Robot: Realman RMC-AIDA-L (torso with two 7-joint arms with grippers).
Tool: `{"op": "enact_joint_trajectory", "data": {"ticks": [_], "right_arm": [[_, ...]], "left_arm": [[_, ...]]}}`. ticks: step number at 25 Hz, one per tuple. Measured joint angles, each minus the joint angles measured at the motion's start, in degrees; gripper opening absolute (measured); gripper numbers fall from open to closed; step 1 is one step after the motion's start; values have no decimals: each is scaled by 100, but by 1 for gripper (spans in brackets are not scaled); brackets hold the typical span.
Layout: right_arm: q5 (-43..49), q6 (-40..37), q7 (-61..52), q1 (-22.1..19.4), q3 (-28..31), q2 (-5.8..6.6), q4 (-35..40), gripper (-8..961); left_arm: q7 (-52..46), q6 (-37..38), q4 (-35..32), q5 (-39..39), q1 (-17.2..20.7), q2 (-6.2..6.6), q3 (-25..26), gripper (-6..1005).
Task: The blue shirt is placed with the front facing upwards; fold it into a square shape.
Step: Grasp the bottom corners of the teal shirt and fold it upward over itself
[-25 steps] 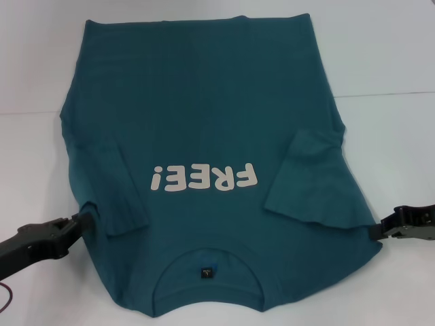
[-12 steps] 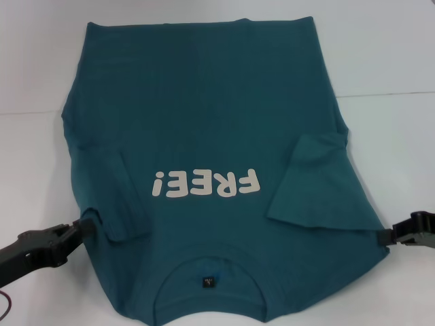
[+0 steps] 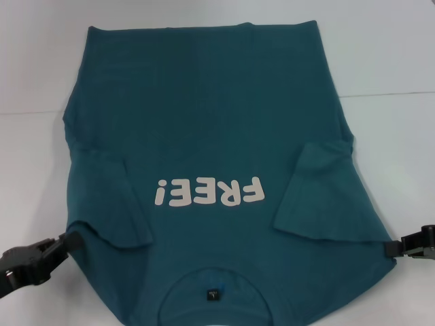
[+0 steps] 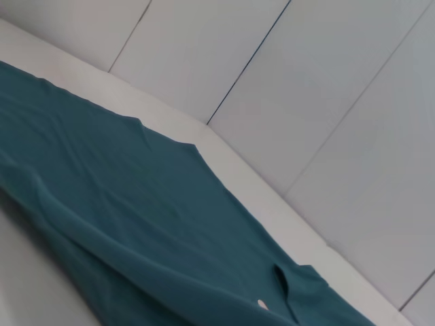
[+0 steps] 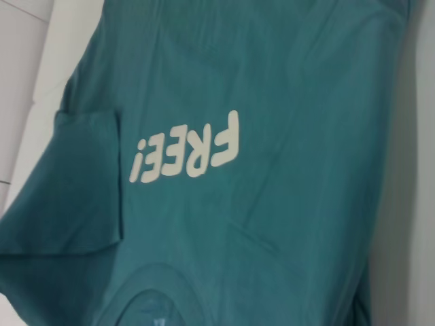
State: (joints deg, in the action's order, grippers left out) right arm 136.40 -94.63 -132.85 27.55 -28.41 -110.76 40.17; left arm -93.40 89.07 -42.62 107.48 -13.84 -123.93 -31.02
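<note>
Left claw (image 3: pixel 68 239) and right claw (image 3: pixel 389 248) each pinching a shoulder edge of the face-up blue shirt (image 3: pixel 204 122).

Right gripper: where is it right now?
In the head view, the right gripper is low at the right edge, at the blue shirt's right shoulder corner, just beyond the folded-in sleeve.

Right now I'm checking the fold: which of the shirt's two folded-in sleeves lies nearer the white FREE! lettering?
The sleeve on the robot's left side of the dark teal-blue cotton T-shirt; its edge nearly reaches the lettering.
</note>
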Motion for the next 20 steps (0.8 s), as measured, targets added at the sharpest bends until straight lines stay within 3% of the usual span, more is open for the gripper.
{"op": "enact_joint_trajectory", "data": {"ticks": [12,20], "right_arm": [[-351,-200,311,-302,36,-57,-33,44],[-399,-654,672,-652,460,-117,-44,49]], "left_arm": [[7,602,34,-83,275,-32,88,32],[41,897,56,-130,506,-41,87,33]]}}
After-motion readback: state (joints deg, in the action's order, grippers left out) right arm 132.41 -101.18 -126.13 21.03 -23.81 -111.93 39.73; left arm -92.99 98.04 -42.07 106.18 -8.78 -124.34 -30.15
